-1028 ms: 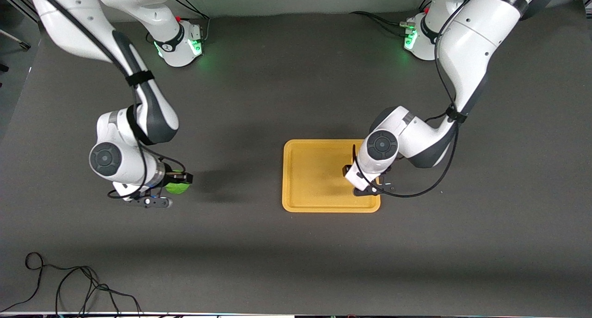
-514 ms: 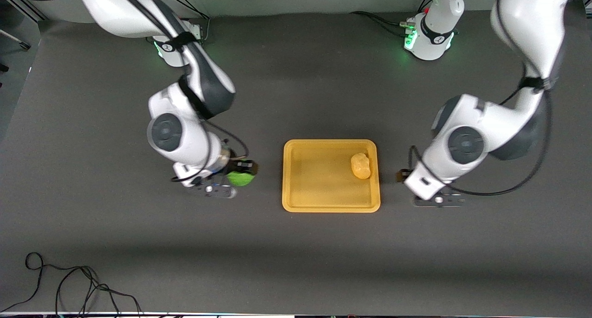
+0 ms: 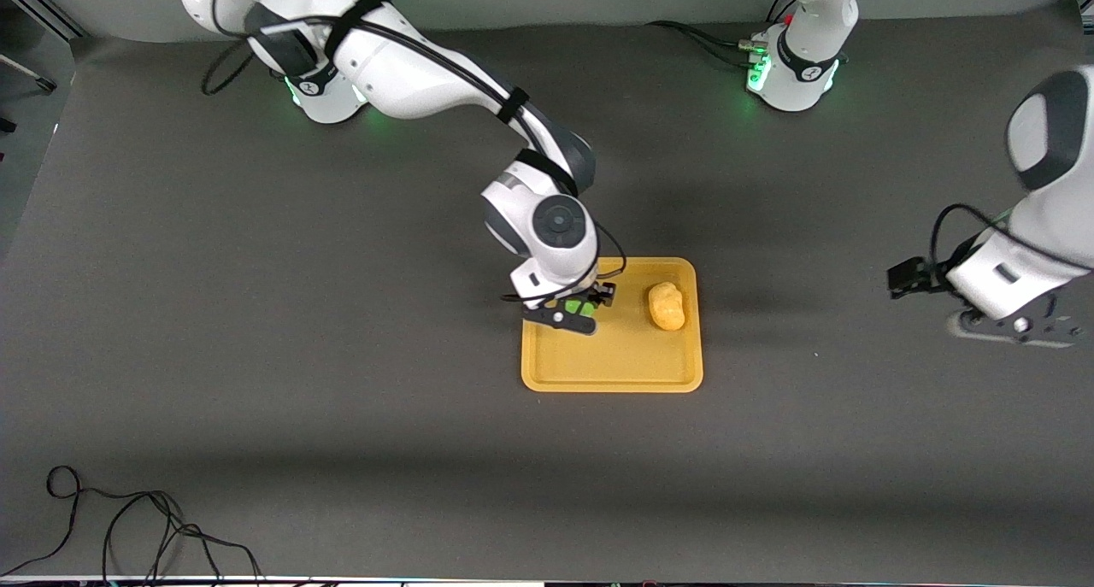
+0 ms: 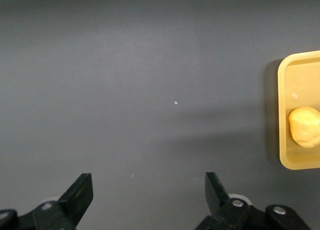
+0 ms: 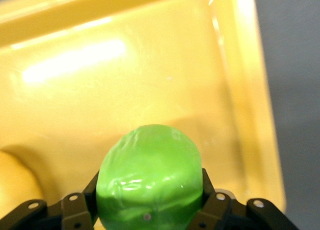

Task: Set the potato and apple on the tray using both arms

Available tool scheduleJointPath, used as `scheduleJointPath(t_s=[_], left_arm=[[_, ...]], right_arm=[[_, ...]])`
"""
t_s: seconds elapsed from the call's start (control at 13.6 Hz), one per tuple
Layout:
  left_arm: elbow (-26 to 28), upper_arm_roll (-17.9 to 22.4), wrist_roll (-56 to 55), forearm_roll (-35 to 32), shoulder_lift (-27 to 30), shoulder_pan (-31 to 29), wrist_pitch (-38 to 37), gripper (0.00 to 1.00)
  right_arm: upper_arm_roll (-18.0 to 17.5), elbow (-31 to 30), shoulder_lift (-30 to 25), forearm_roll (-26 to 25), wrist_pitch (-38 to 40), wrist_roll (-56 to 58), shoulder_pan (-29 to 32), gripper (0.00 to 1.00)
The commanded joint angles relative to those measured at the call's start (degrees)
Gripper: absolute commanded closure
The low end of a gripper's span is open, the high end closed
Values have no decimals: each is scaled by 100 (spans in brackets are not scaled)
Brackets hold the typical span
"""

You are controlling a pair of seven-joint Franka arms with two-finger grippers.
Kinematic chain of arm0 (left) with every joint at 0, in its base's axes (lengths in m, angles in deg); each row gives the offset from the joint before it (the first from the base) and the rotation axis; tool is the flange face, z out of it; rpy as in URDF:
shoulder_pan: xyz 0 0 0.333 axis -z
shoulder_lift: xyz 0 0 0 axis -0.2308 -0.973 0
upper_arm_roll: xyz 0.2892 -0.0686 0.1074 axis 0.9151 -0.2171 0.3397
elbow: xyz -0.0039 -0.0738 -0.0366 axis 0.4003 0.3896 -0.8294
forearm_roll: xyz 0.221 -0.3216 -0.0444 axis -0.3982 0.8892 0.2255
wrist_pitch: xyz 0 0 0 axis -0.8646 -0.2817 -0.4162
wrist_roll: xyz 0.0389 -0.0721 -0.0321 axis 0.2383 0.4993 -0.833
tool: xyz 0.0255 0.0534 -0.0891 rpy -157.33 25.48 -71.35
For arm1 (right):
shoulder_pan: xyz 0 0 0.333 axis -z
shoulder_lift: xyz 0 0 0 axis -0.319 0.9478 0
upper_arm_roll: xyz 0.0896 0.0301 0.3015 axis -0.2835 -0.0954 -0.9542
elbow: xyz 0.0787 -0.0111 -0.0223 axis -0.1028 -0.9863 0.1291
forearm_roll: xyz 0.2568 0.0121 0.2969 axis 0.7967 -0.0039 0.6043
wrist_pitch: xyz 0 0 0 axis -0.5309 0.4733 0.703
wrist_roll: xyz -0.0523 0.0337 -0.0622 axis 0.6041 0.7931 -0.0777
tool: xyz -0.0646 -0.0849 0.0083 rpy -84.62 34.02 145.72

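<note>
The yellow-orange tray (image 3: pixel 615 358) lies at mid-table. The potato (image 3: pixel 667 306) rests in it near the rim toward the left arm's end. My right gripper (image 3: pixel 588 302) is shut on the green apple (image 3: pixel 576 307) and holds it over the tray's half toward the right arm's end. In the right wrist view the apple (image 5: pixel 150 170) fills the gripper (image 5: pixel 150 192) just above the tray floor (image 5: pixel 150 65). My left gripper (image 3: pixel 908 278) is open and empty over bare table toward the left arm's end. In the left wrist view this gripper (image 4: pixel 148 192) sees the tray (image 4: pixel 283 115) and potato (image 4: pixel 305 126) off to one side.
A loose black cable (image 3: pixel 128 523) lies near the table's front edge toward the right arm's end. The arm bases (image 3: pixel 791 70) stand along the back edge.
My right gripper carried the apple from the right arm's end to over the tray. My left gripper let go of the potato on the tray and drew back toward its own end.
</note>
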Motion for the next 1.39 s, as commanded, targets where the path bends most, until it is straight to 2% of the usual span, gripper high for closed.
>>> scheduleJointPath(t_s=[0.0, 0.15, 0.22, 0.29, 0.44, 0.51, 0.59, 0.73, 0.81, 0.88, 1.03, 1.1, 1.17, 1.32], left_arm=[[334, -23, 134, 93, 651, -2, -118, 0], [307, 3, 134, 101, 705, -10, -137, 0], [229, 29, 116, 101, 679, -19, -137, 0], [210, 99, 116, 101, 678, -10, -145, 0], [97, 170, 142, 93, 705, -10, -433, 0], [-165, 205, 160, 93, 713, -10, -775, 0], [-429, 206, 186, 93, 714, -2, -1100, 0], [-554, 214, 212, 101, 705, -10, -1244, 0], [-546, 388, 256, 110, 713, 111, -1235, 0], [-537, 738, 265, 119, 705, 487, -1174, 0], [-493, 1808, 265, 311, 678, 1444, -999, 0], [-432, 2197, 265, 321, 687, 1797, -885, 0], [-405, 2331, 265, 347, 678, 1948, -823, 0], [-370, 2629, 265, 356, 678, 2299, -805, 0]], right_arm=[[43, 461, 259, -117, 74, -60, 91, 62], [43, 461, 285, -117, -57, -51, 144, 62], [43, 452, 364, -117, -189, -77, 162, 55], [43, 443, 426, -117, -286, -104, 153, 38], [43, 443, 418, -100, -287, -121, 162, 25], [43, 443, 409, -91, -287, -148, 162, 19], [35, 452, 391, -73, -287, -174, 153, 17], [26, 461, 339, -56, -278, -253, 153, 15], [26, 452, 295, -56, -243, -245, 162, 3], [34, 452, 216, -56, -217, -227, 162, 0], [43, 374, -108, -38, -121, -174, 310, 0], [35, 277, -336, -47, 37, -18, 416, 0], [43, -28, -791, -29, 256, 289, 512, 0], [43, -1054, -1949, -29, 390, 773, 889, 0]])
